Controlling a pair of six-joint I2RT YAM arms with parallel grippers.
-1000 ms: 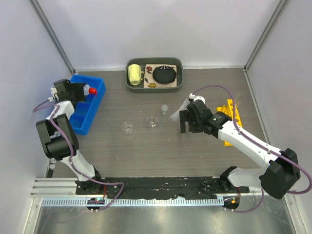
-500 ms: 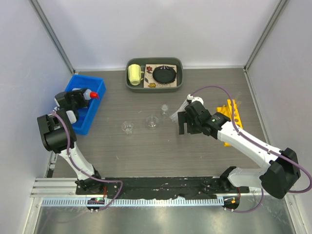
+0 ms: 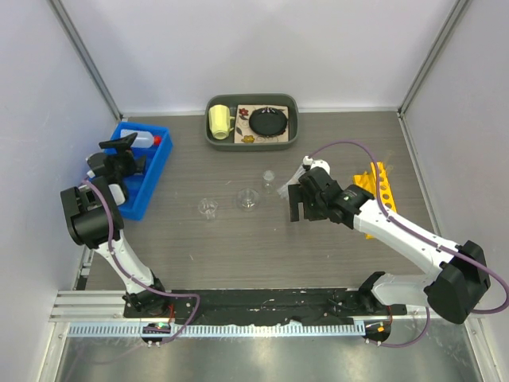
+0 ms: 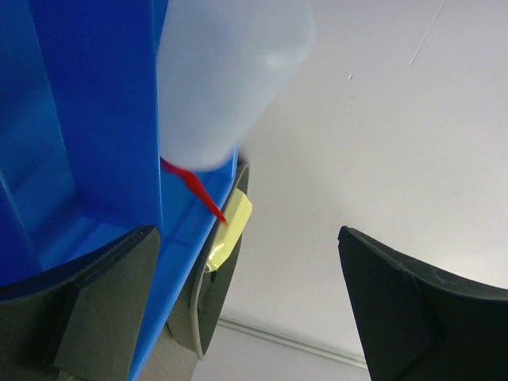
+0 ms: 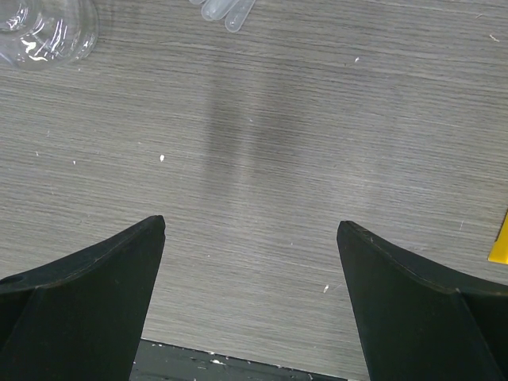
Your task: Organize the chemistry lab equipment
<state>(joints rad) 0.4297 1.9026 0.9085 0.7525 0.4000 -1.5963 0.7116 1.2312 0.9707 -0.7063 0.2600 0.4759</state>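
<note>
The white red-capped squeeze bottle (image 3: 143, 141) lies in the blue bin (image 3: 147, 187) at the left. In the left wrist view the bottle (image 4: 230, 71) rests against the bin wall (image 4: 95, 119), red nozzle pointing down. My left gripper (image 3: 126, 155) (image 4: 246, 309) is open and empty just beside the bottle. Two small glass beakers (image 3: 208, 208) (image 3: 247, 199) and a small flask (image 3: 269, 180) stand mid-table. Clear pipettes (image 3: 298, 171) lie by the right arm. My right gripper (image 3: 290, 200) (image 5: 252, 302) is open and empty over bare table, right of the beakers. A yellow tube rack (image 3: 380, 191) lies at the right.
A grey-green tray (image 3: 291, 127) at the back holds a yellow mug (image 3: 219, 121) and a round black disc (image 3: 269, 121). In the right wrist view one beaker (image 5: 48, 28) and pipette tips (image 5: 224, 9) sit at the top edge. White walls close in the table.
My left gripper has opened and let go of the squeeze bottle, which now lies in the blue bin. My right gripper has shifted slightly left.
</note>
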